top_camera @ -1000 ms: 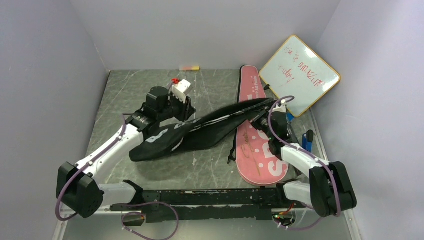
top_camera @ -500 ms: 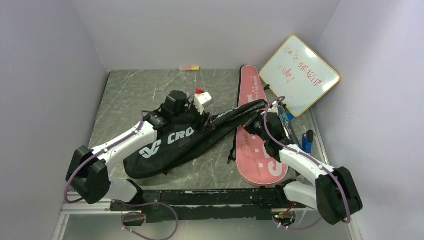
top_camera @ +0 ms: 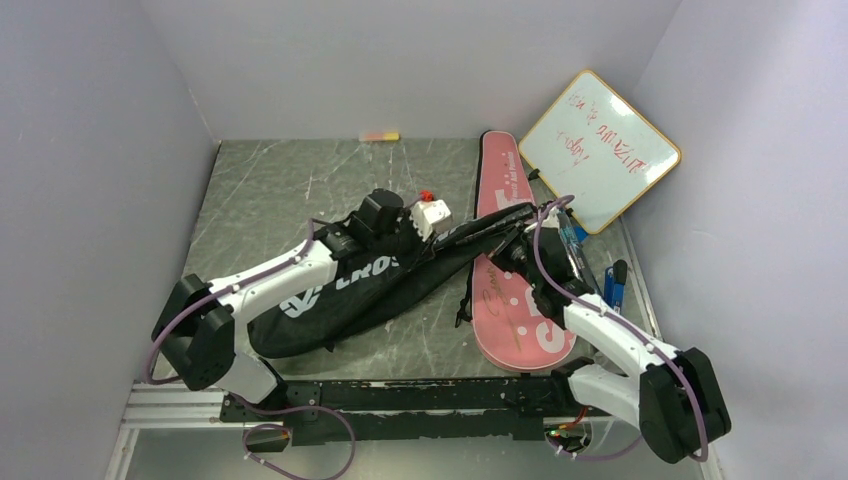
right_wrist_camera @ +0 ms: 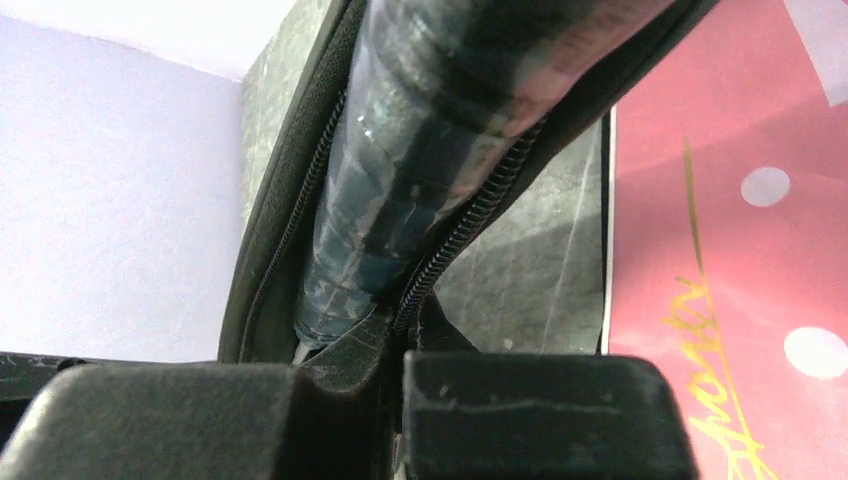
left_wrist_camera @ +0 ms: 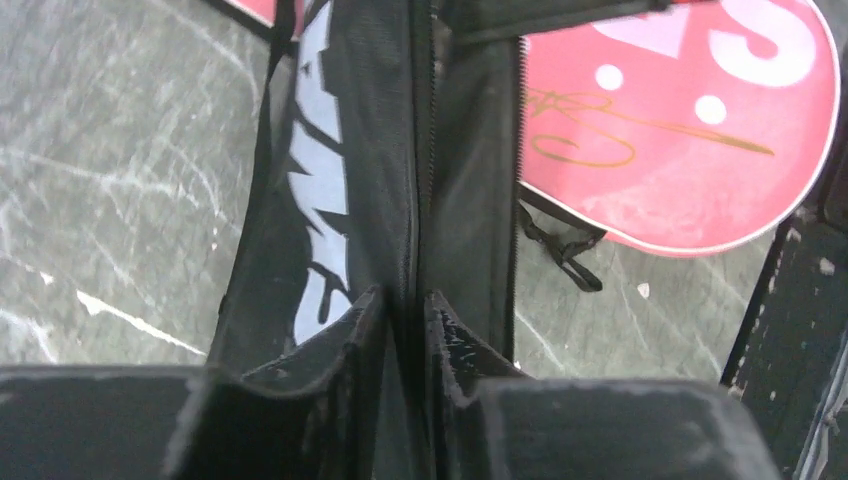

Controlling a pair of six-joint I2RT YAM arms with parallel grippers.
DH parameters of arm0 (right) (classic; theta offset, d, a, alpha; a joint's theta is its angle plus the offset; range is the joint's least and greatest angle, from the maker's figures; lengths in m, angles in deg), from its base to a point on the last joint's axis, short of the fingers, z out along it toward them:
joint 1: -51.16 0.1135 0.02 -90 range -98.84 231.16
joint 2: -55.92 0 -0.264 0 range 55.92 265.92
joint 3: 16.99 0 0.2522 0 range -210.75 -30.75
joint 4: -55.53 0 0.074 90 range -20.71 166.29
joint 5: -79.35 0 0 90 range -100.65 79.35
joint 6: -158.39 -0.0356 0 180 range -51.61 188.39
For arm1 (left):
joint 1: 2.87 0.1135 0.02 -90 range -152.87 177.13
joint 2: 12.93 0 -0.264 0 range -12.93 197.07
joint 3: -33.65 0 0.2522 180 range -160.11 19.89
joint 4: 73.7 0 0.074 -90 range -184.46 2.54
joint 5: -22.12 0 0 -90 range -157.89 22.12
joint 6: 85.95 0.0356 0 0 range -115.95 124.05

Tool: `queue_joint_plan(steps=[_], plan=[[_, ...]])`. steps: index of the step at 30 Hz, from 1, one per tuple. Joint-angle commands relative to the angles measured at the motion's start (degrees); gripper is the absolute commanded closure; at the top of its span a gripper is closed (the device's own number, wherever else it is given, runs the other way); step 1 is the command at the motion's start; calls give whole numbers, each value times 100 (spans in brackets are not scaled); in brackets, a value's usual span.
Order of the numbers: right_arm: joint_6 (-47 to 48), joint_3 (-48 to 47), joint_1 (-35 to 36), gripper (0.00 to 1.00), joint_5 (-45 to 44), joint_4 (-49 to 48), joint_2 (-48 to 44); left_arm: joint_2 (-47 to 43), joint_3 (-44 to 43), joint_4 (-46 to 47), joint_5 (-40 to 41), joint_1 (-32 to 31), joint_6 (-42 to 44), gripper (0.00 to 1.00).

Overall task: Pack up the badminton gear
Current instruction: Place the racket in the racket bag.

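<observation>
- the pink cover lies flat on the table.
- the black cover lies just left of the pink cover, and its thin end crosses over the pink cover's middle.
- the left hand is closed. it pinches the black cover along its zip, a little left of the pink cover.
- the right hand is closed too. it grips the thin end of the black cover, right above the pink cover.
- a wrapped racket handle shows inside the open zip there.
- a whiteboard leans on the wall behind the pink cover, to its right.
</observation>
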Motion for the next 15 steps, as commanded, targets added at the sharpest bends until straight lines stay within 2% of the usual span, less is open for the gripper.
queue_joint_plan(steps=[1, 2, 5, 9, 11, 15], plan=[[-34, -388, 45, 100, 63, 167, -358, 0, -377, -217, 724, -5, 146, 88], [19, -522, 49, 100, -7, 386, -421, -9, -394, -241, 908, 4, 103, 94], [240, -996, 45, 100, -550, 1402, -617, -90, -462, -339, 1428, 168, -129, 95], [314, -1236, 38, 99, -1560, 2352, -811, -682, -127, 231, 978, 890, -601, 95], [251, -1101, 13, 99, -1857, 2472, -916, -994, 77, 615, 745, 1105, -765, 95], [266, -694, -47, 100, -1719, 2185, -1121, -1116, -15, 621, 421, 1191, -747, 95]])
